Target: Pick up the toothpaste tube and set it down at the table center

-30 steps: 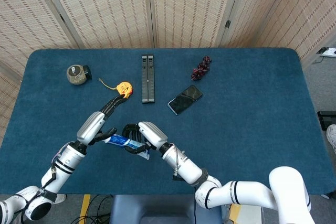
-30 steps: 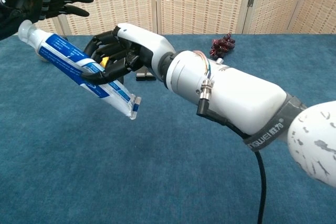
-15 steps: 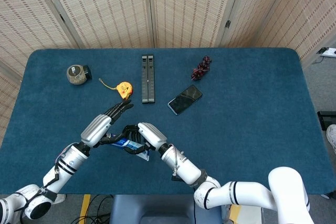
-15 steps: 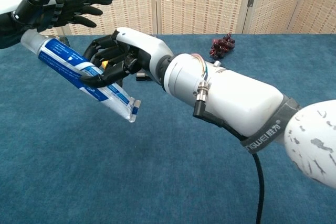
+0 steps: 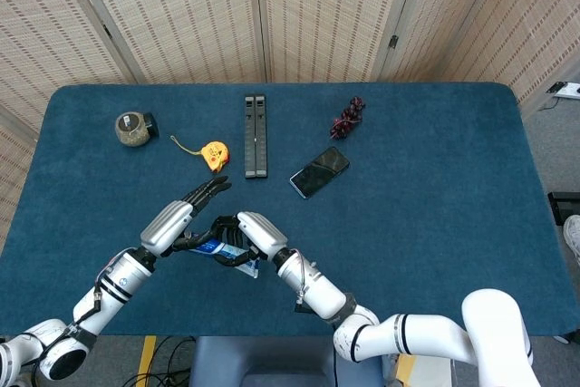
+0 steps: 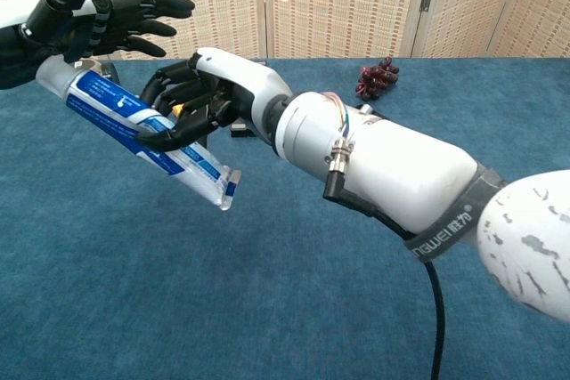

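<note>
A white and blue toothpaste tube (image 6: 105,97) hangs above the blue table (image 5: 426,224), tilted with its crimped end down toward the right. My right hand (image 6: 212,95) grips it around the middle, black fingers curled over the label. My left hand (image 6: 89,15) hovers at the tube's cap end with its fingers spread and extended; whether the palm touches the cap is hidden. In the head view the tube (image 5: 214,247) lies between the left hand (image 5: 181,215) and the right hand (image 5: 252,229), near the table's front left.
On the far half of the table are a round jar (image 5: 133,128), a yellow tape measure (image 5: 214,152), a pair of black bars (image 5: 256,136), a dark phone (image 5: 319,171) and a dark red cluster (image 5: 348,117).
My left hand has moved right and down toward the tube's cap end, fingers still spread. The right hand keeps its grip, and the tube has barely shifted.
</note>
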`<state>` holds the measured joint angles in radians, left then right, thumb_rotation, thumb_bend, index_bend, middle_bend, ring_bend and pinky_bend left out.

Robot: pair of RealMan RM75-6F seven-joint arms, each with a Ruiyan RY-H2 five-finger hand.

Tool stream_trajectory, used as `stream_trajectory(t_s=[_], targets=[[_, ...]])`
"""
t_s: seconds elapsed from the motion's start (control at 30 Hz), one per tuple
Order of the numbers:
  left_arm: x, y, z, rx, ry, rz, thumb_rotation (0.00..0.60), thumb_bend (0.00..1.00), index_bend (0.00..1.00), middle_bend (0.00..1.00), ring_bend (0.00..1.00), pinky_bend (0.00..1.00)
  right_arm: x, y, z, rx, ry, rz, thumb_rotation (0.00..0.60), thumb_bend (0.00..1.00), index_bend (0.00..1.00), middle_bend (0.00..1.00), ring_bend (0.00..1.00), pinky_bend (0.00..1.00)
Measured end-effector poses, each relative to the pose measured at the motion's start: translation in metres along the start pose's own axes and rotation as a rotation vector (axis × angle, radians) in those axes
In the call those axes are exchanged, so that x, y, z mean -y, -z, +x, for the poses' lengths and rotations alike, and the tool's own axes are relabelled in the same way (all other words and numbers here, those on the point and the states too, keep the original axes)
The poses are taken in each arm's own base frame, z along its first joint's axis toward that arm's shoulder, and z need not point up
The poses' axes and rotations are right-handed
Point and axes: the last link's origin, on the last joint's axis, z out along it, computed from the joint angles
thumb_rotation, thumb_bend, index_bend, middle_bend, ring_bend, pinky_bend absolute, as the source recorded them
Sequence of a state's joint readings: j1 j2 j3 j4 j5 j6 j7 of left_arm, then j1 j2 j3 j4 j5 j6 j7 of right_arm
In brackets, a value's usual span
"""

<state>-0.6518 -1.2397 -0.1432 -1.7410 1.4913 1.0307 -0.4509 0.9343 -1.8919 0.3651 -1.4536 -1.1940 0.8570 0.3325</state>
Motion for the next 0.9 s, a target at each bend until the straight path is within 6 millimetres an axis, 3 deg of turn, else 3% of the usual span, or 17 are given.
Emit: stream_trajectory(t_s=[0.43,0.73,0.9], targets=[[0.005,0.002,0.009,-0.036,-0.026,0.009,0.000,0.03,0.00,0.00,0.00,0.13,-0.010,0.007,0.002,0.031,0.054,-0.022,0.600,0.72,0.70,0.65,0.60,0.62],[0.020,0.011,0.020,-0.078,-0.055,0.048,0.000,0.03,0.00,0.00,0.00,0.13,-0.025,0.019,0.023,0.049,0.183,-0.060,0.600,0.71,0.70,0.65,0.60,0.62],[0.025,0.015,0.024,-0.100,-0.058,0.064,0.000,0.03,0.00,0.00,0.00,0.13,-0.036,0.025,0.040,0.103,0.376,-0.102,0.600,0.62,0.70,0.60,0.59,0.62]])
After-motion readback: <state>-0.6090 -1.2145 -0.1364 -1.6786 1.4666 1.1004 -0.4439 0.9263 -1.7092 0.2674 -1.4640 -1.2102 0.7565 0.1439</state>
